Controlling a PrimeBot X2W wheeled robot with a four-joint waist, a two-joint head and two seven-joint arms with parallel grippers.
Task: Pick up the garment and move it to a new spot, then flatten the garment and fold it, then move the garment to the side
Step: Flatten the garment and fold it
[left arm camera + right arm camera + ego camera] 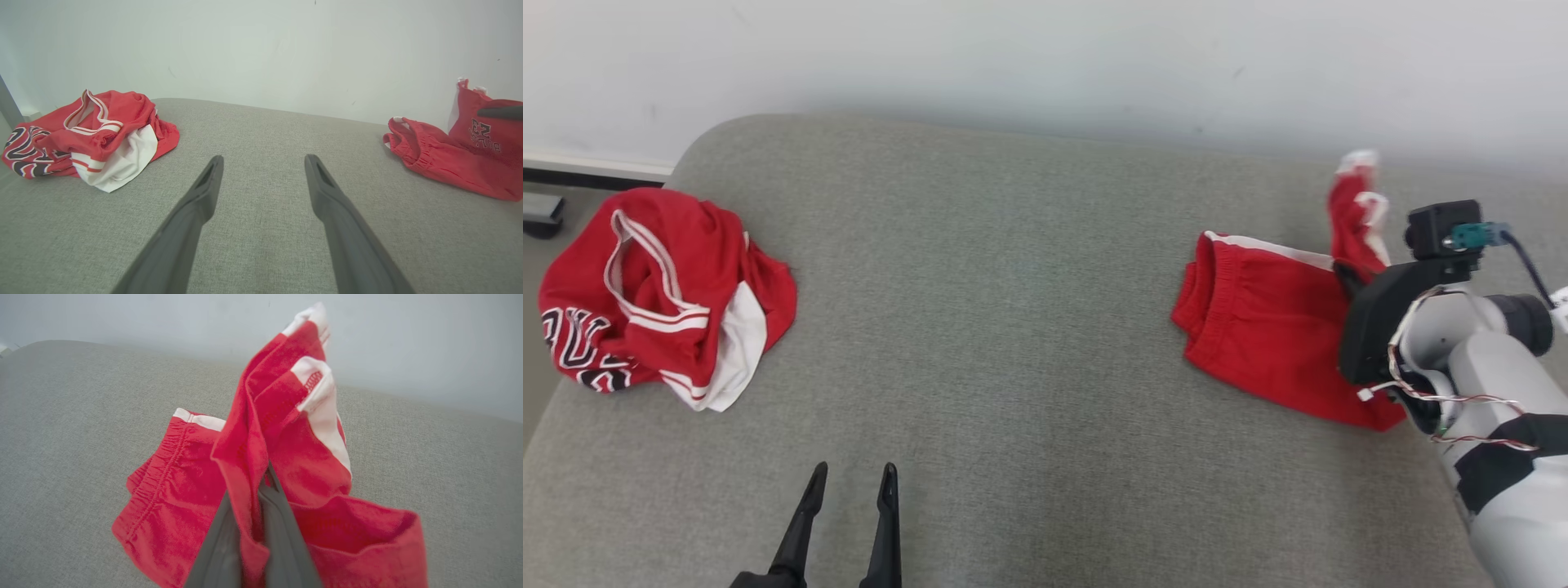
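Observation:
The garment, a pair of red shorts (1274,327) with white trim, lies on the right side of the grey cushion (1013,286). My right gripper (1346,276) is shut on one leg of it and holds that leg up off the cushion, while the waistband end rests flat. In the right wrist view the red cloth (179,490) is pinched between my fingers (286,539) and rises past them. My left gripper (854,474) hovers open over the near middle of the cushion, well apart from the shorts (449,163), with nothing between its fingers (196,204).
A second crumpled red and white jersey (662,294) lies at the cushion's left edge, also in the left wrist view (90,134). A pale wall (1045,57) runs behind the cushion. The floor shows at the far left.

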